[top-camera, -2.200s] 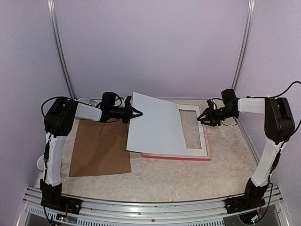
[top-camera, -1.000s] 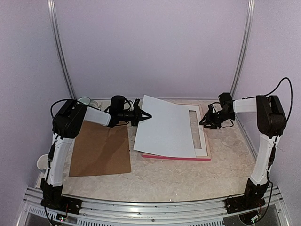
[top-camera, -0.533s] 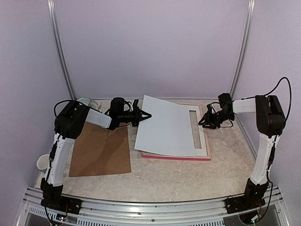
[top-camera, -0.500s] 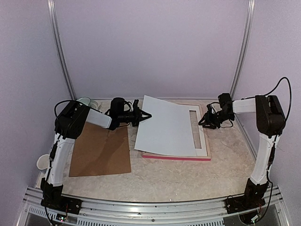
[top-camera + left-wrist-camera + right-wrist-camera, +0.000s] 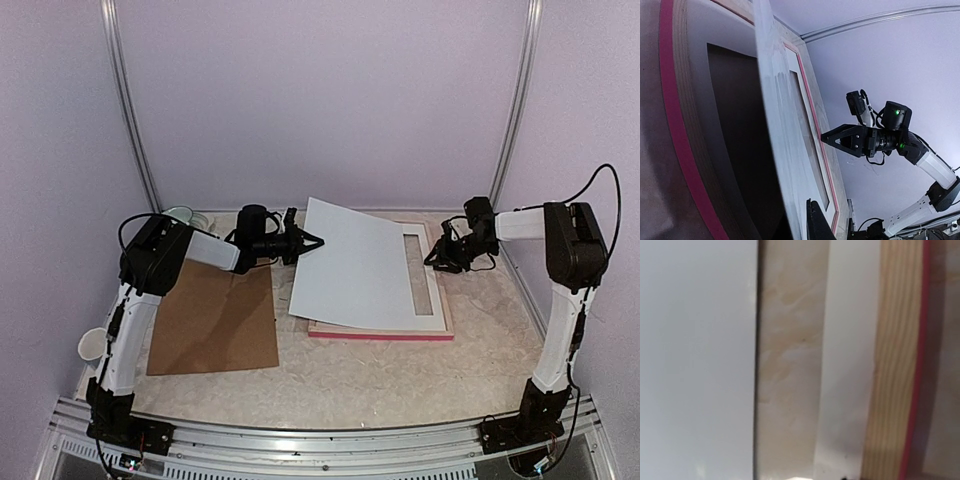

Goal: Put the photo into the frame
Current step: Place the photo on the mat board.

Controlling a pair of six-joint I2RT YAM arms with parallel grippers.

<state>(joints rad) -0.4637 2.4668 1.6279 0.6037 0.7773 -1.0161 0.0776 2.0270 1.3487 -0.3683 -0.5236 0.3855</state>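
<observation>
Left gripper point(image 5: 308, 242) pinches photo point(image 5: 365, 270) (white back up); right gripper point(image 5: 443, 256) unclear. Held by one edge, it may land askew on frame point(image 5: 380, 335).

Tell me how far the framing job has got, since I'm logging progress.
Done: the frame lies flat, its mat inside. In hand: the left gripper holds the photo, white back up, tilted over the window, a strip uncovered. Left: lower it flat; the backing board lies aside.
</observation>
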